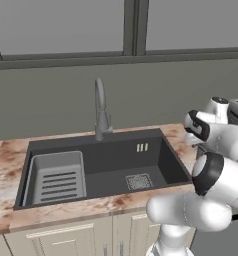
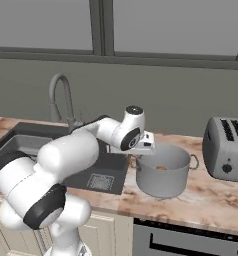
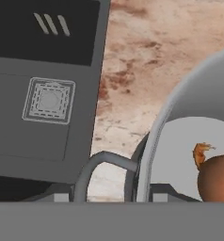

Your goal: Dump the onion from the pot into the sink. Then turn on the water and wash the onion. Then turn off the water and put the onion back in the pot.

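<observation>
While the end effector (image 2: 141, 151) sits at the pot (image 2: 163, 172) handle, its closure cannot be determined; a partial grip risks tipping and spilling the onion (image 3: 216, 179) onto the desk (image 2: 211, 200).

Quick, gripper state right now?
Gripper: at the pot handle; open or shut cannot be told.

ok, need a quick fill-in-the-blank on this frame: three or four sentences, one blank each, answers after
1. The onion lies inside the ____.
2. The pot stands on the counter between the sink and the ____.
3. The gripper is at the pot's side ____, on the sink side.
4. In the sink, the slotted rack sits at the end ____ from the pot.

Missing words: pot; toaster; handle; farthest
</observation>
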Available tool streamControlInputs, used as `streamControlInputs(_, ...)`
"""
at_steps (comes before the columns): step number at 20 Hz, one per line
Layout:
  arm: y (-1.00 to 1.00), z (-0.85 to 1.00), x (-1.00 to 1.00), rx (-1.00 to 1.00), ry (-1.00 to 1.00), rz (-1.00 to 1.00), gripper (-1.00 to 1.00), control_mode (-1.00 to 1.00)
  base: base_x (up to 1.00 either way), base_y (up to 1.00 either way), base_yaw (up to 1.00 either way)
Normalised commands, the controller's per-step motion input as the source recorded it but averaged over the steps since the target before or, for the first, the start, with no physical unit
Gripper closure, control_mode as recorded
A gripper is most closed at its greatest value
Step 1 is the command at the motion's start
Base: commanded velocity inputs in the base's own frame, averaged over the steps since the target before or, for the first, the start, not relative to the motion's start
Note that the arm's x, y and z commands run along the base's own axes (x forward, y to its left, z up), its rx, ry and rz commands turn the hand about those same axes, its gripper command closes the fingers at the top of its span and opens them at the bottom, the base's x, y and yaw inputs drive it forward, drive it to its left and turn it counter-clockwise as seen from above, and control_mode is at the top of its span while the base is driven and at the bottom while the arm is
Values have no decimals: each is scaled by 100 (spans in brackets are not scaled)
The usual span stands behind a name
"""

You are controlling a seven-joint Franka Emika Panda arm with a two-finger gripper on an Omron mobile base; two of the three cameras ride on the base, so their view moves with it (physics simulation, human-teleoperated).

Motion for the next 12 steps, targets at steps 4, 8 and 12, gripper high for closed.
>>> streamControlInputs(4,77,64,-19,1,-9,0,100,-100,0,0,0)
streamControlInputs(8,92,73,-1,2,-9,0,100,-100,0,0,0)
streamControlInputs(12,87,64,0,8,-3,0,100,-100,0,0,0)
